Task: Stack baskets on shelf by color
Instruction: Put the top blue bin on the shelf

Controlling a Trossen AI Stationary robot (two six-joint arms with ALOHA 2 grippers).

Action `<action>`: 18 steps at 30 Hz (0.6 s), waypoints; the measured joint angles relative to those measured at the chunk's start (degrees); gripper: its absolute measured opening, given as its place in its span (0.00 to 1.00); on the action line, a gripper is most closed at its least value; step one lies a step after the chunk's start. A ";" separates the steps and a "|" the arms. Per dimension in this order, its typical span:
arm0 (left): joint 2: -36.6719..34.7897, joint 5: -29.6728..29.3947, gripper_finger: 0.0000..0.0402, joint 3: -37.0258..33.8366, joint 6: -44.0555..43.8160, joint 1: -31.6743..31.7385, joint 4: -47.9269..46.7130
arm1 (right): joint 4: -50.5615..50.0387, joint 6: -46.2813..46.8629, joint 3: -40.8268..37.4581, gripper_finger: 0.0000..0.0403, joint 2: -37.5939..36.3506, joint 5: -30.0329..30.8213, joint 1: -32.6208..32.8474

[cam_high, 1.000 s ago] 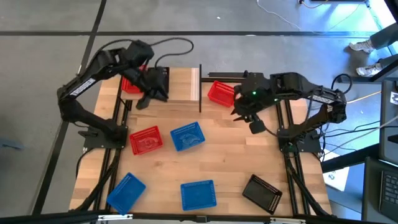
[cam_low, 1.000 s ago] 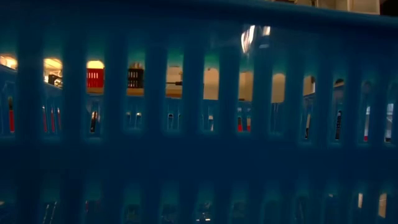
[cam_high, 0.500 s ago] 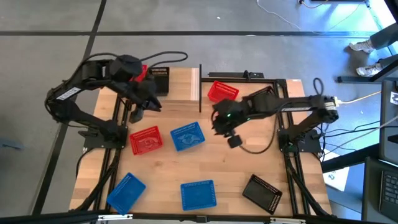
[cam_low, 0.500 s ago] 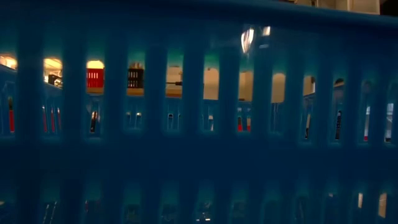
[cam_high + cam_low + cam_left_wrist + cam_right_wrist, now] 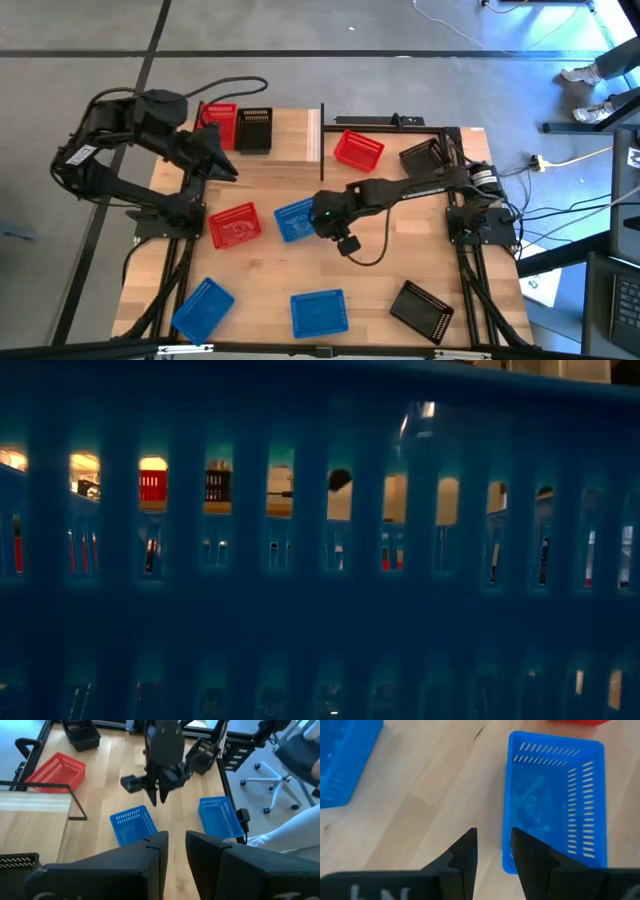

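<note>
On the shelf [image 5: 285, 140] a red basket [image 5: 218, 124] and a black basket [image 5: 256, 129] stand side by side at its left end. The right gripper [image 5: 318, 218] hangs over the edge of a blue basket [image 5: 297, 219] on the tabletop in front of the shelf, jaws slightly parted and empty. The left gripper [image 5: 222, 168] hovers off the shelf's front-left corner, jaws narrowly apart, holding nothing.

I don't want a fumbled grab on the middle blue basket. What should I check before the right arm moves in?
1. Right gripper above the middle blue basket's near rim: ok.
2. Its fingers stand apart, holding nothing: ok.
3. Basket upright and empty: ok.
4. Red basket beside it, apart: ok.
5. Left gripper clear, near the shelf: ok.
6. Rim lined up between fingers: cannot tell.
</note>
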 joint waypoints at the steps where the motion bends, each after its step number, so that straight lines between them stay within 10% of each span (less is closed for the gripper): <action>1: -0.42 -0.01 0.14 0.00 -0.09 0.00 -0.02 | 0.24 0.00 0.00 0.29 0.62 0.00 0.00; 18: -1.75 0.03 0.14 0.00 -1.46 0.00 0.15 | 3.18 -0.57 0.01 0.29 5.25 0.11 -1.05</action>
